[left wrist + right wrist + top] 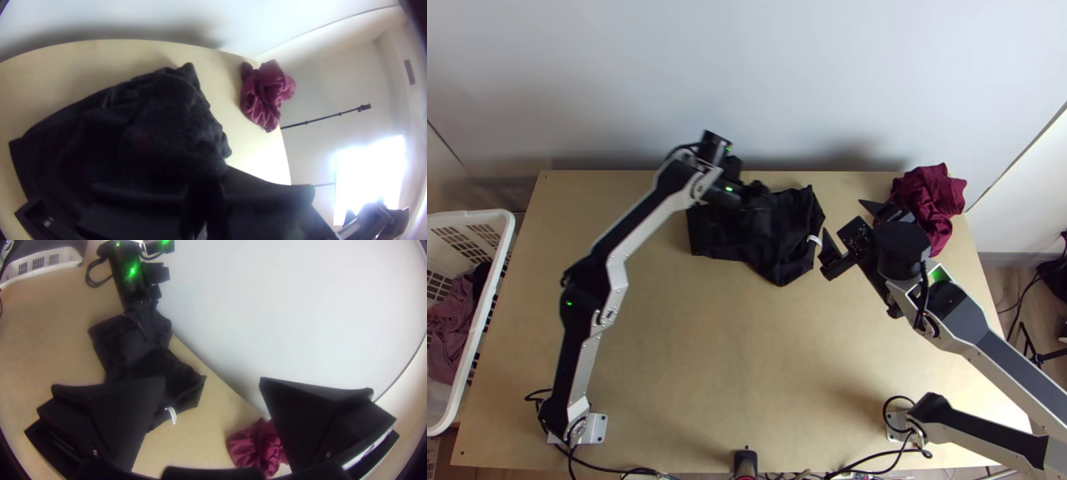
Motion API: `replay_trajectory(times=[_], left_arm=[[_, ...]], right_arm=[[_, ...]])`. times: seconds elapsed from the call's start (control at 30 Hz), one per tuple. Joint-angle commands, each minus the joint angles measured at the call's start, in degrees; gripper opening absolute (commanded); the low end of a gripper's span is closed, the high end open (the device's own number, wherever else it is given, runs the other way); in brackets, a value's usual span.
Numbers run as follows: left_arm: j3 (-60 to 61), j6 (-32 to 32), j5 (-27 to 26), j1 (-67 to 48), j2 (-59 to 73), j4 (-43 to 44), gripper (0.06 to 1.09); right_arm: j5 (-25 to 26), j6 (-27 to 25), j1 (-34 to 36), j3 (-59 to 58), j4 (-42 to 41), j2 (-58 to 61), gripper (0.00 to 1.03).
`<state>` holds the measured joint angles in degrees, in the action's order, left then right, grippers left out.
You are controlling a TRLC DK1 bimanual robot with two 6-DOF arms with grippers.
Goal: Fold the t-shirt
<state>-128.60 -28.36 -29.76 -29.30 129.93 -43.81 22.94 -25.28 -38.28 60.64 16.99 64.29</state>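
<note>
Bunched shirt, one-sided grip: watch for a skewed fold

Your shirt [783, 256] lies bunched and partly doubled on the bench [707, 360], beneath the left jaws [149, 331] and just beyond the right jaws [843, 218]. The left jaws look closed on its cloth; black on black, you can't tell how many layers they pinch. If it's several, lifting could drag the bundle and set creases. The right jaws are spread wide, holding nothing; pulling with the left alone could swing the loose end, with its white tag [815, 239], askew. The red cloth [927, 196] sits close beside the right jaws, so a careless sweep might snag it.
</note>
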Motion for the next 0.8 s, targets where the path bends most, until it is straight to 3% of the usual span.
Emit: replay_trajectory(times=[0.0, 0.33, 0.5, 0.53, 0.6, 0.63, 0.77], left_arm=[[-2.63, -5.48, -0.12, -5.51, 3.67, 8.22, 0.1], [-2.63, -13.21, 0.31, -9.2, 7.62, 21.84, 0.1], [-2.71, -13.12, 2.95, -8.93, 10.17, 26.5, 0.12], [-2.71, -13.21, 3.39, -8.85, 10.52, 26.76, 0.28], [-2.63, -12.25, 4.62, -8.32, 10.96, 26.59, 0.89], [-2.63, -11.72, 6.47, -7.97, 11.05, 26.23, 1.05], [-2.63, -11.54, 6.91, -5.42, 10.87, 25.09, 1.05]], right_arm=[[-0.09, 0.67, 1.98, -3.16, -0.03, -2.77, 0.98], [-0.09, 1.37, 3.83, -6.59, 0.06, -6.02, 0.98], [-0.09, 1.63, 4.01, -6.94, 0.76, -6.81, 0.98], [-0.09, 1.63, 4.01, -6.85, 0.76, -6.9, 0.98], [-0.09, 1.63, 4.01, -6.59, 0.85, -6.99, 0.98], [-0.09, 1.63, 4.01, -6.33, 0.85, -6.99, 0.98], [-0.09, 2.51, 4.27, -5.97, 0.76, -6.99, 0.98]])
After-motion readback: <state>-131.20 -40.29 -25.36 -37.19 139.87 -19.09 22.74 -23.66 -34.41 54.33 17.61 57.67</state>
